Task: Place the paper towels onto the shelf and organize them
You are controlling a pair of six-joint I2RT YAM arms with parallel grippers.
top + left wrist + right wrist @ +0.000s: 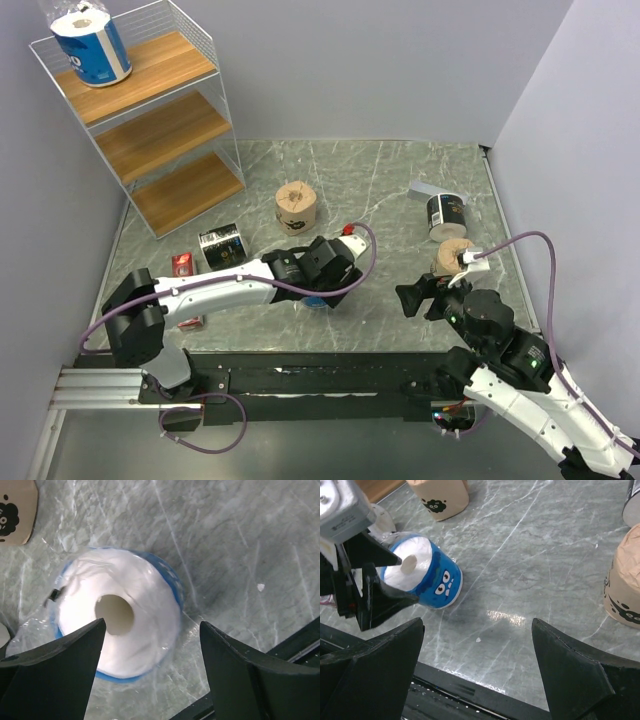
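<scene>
A blue-wrapped paper towel roll (120, 612) stands on end on the marble table, hollow core up. My left gripper (152, 624) hovers over it, open, with the roll between its fingers and nearer the left one. In the top view that gripper (322, 290) covers most of the roll. Another blue roll (92, 45) stands on the top board of the white wire shelf (160, 125). My right gripper (477, 625) is open over bare table, right of the blue roll (427, 577). Tan rolls (296, 208) (453, 255) and black-wrapped rolls (447, 212) (222, 245) sit on the table.
A small red box (183, 264) lies near the shelf's foot, beside the left arm. A grey flat block (425, 188) lies behind the black roll at the right. The shelf's two lower boards hold nothing. Grey walls close in the table on three sides.
</scene>
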